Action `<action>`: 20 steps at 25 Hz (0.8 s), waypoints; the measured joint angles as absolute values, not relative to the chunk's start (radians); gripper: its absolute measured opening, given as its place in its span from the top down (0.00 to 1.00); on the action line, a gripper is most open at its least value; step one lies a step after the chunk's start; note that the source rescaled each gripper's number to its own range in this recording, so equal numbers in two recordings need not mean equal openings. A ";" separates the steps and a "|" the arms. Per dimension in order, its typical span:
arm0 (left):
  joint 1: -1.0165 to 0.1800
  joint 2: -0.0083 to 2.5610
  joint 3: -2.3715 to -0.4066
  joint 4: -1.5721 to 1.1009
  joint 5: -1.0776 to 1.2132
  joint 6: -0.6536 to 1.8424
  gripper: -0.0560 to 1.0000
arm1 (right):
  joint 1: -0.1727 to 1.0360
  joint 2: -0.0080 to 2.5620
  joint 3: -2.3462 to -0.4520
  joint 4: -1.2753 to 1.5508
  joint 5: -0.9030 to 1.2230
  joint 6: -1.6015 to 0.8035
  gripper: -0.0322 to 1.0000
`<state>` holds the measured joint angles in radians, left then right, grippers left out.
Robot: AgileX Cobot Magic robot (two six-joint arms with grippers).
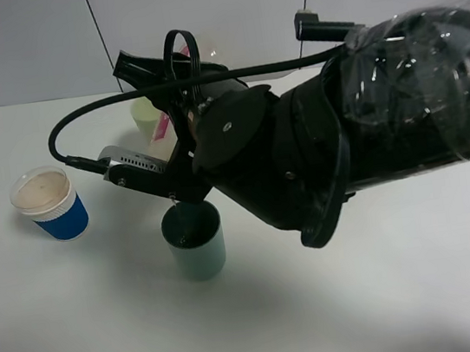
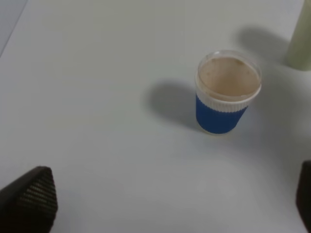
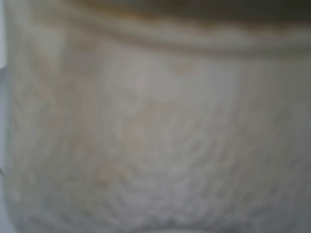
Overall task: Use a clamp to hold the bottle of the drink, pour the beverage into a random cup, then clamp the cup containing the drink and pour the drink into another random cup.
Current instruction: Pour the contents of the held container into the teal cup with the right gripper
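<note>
Two claws above white table (image 1: 340, 301), grey wall (image 1: 24, 48): left claw (image 2: 167, 196) agape, right claw (image 1: 171, 154) clamps bottle (image 1: 159, 130).

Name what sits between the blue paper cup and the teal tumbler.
Nothing: the exterior high view shows bare white table between the paper cup and the teal tumbler.

I see a pale yellow-green tumbler (image 1: 143, 116) standing upright toward the back of the white counter (image 1: 392, 294), near a grey panelled wall (image 1: 16, 49) with dark seams.
</note>
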<state>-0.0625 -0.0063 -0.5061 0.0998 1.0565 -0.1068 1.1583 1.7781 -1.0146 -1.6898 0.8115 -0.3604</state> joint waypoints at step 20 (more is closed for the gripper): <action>-0.062 -0.006 -0.506 0.100 1.056 -0.107 0.00 | 1.203 1.778 -1.015 -1.731 0.808 -0.244 0.97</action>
<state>-0.0625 -0.0063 -0.5061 0.0998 1.0565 -0.1068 1.2034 1.7781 -1.0146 -1.7307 0.8078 -0.2435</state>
